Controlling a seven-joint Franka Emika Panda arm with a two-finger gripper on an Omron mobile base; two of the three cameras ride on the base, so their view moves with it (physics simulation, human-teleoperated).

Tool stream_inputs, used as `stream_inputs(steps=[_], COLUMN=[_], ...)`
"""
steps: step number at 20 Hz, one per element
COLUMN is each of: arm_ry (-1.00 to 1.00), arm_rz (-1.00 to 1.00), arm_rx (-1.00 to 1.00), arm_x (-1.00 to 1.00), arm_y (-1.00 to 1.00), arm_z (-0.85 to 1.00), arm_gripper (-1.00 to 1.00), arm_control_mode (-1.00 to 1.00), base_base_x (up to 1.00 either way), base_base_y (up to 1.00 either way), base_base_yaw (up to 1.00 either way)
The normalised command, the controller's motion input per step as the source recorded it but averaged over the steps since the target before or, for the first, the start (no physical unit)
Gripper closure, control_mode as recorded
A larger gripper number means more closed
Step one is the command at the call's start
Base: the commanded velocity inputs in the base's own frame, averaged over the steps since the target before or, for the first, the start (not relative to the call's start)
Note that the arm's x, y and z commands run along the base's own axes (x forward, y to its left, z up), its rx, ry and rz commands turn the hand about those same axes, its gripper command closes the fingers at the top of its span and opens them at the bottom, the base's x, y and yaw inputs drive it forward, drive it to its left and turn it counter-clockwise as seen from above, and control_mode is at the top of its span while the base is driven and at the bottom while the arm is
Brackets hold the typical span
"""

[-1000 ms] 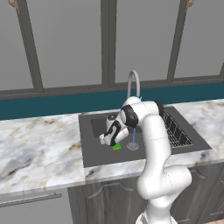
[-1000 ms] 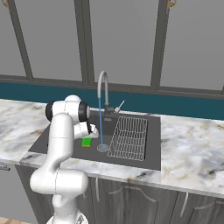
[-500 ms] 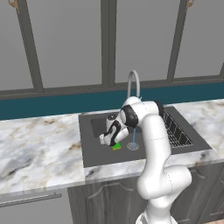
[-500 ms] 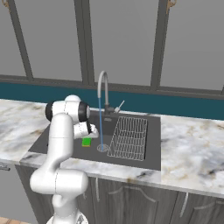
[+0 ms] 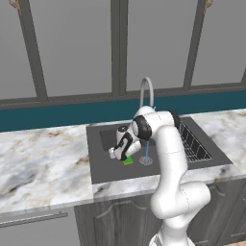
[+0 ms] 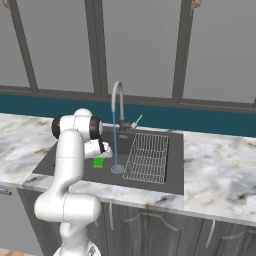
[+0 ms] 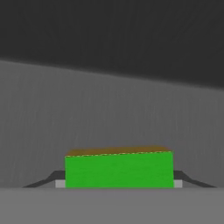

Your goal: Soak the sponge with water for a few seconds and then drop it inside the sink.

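Gripper: gripper [image 5: 123, 156] is lowered inside the sink [image 5: 103, 168], left of the drain [image 5: 145, 160]; it is closed on the sponge [image 5: 128, 161], whose green block fills the gap between the two finger tips in the hand view [image 7: 118, 170].
Sponge: sponge sits low over the basin floor, just left of the drain and near it; whether it touches the floor cannot be told. Green face is toward the hand camera, with the thin yellow layer along its far edge.
Water: water [image 6: 115, 145] falls as a thin pale blue stream from the faucet [image 6: 118, 102] spout straight onto the drain [image 6: 117, 169]. The sponge [image 6: 98, 162] is beside the stream, to the left of the drain, apart from it.
Sink: dark grey recessed basin set in the marble surface [image 5: 43, 166]; the faucet stands at the back rim, behind the drain.
Wire rack: wire rack [image 6: 146, 157] occupies the section right of the drain.
Surface: marble surface extends left and right of the drain's basin.
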Motion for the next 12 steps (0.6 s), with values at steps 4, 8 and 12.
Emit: stream_inputs(steps=[4,8,12], arm_ry=[0.00,0.01,0.00], arm_rz=[0.00,0.00,0.00], arm_rx=[0.00,0.00,0.00], arm_x=[0.00,0.00,0.00], arm_y=[0.04,0.00,0.00], arm_z=[-0.01,0.00,0.05], arm_gripper=[-1.00,-1.00,-1.00], arm_control_mode=[-1.00,-1.00,-1.00], base_base_x=[0.00,0.00,0.00], base_base_y=[0.00,0.00,0.00], base_base_yaw=[0.00,0.00,0.00])
